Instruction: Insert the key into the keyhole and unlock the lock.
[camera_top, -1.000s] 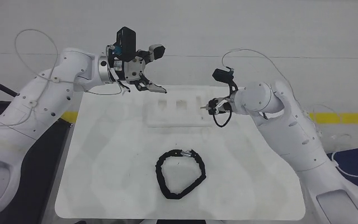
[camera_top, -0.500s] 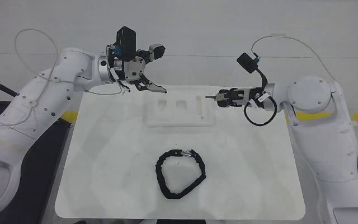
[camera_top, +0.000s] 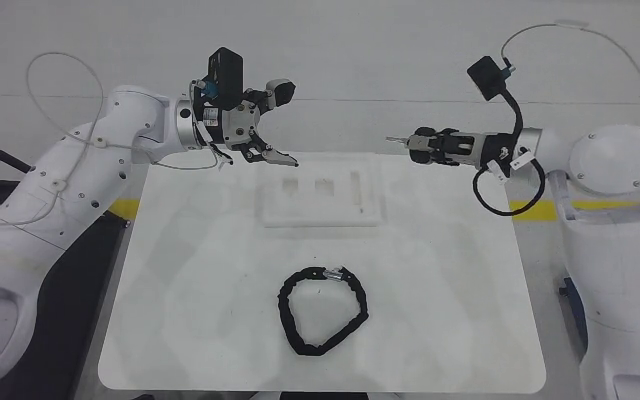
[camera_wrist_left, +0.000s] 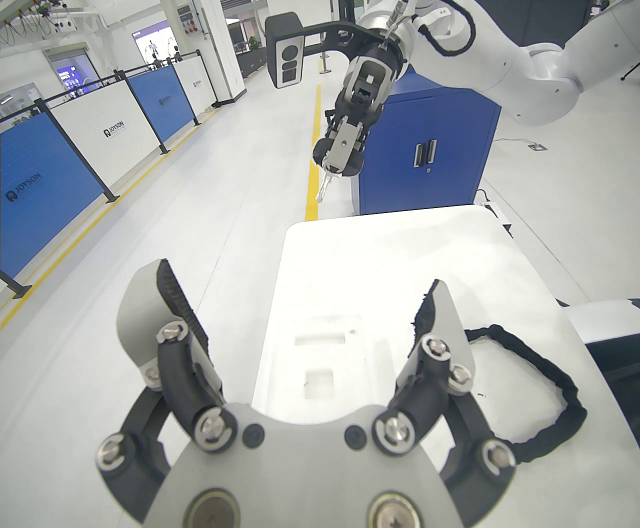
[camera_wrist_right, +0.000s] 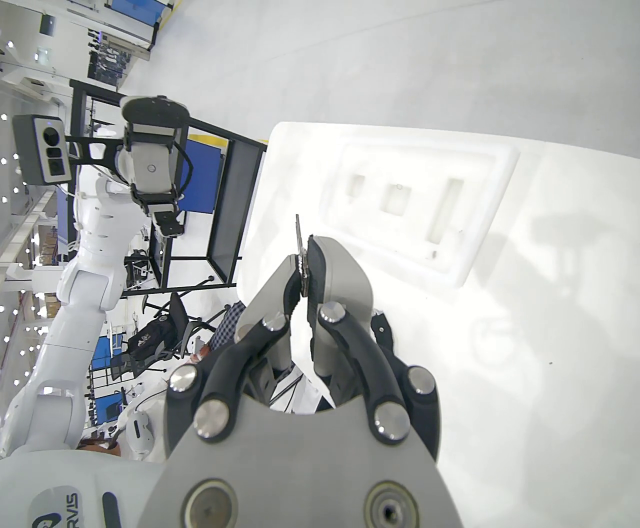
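From above, the right gripper (camera_top: 415, 143) has swung away from the foam tray (camera_top: 275, 215), where it hovered a second ago. It now hangs just past the worktop's (camera_top: 200, 300) far right edge. The small metal sliver at its tip is probably the key (camera_top: 398, 141). The left gripper (camera_top: 275, 125) has not budged from above the far left corner, jaws wide apart. The black chain lock (camera_top: 290, 310) lies coiled near the front, where it lay before, well apart from both arms.

The left wrist camera shows the left gripper (camera_wrist_left: 300, 280) spread open above the tray (camera_wrist_left: 360, 360), with the lock (camera_wrist_left: 550, 375) off to one side. Farther off, the right gripper (camera_wrist_left: 340, 160) holds the key (camera_wrist_left: 324, 187) blade-down in front of a blue cabinet (camera_wrist_left: 425, 150). Blue-and-white barriers (camera_wrist_left: 75, 150) with lettering line the floor.

At the right wrist, the right gripper (camera_wrist_right: 302, 270) has its jaws clamped on the key (camera_wrist_right: 298, 235), blade sticking out beyond them, the tray (camera_wrist_right: 490, 200) beyond.
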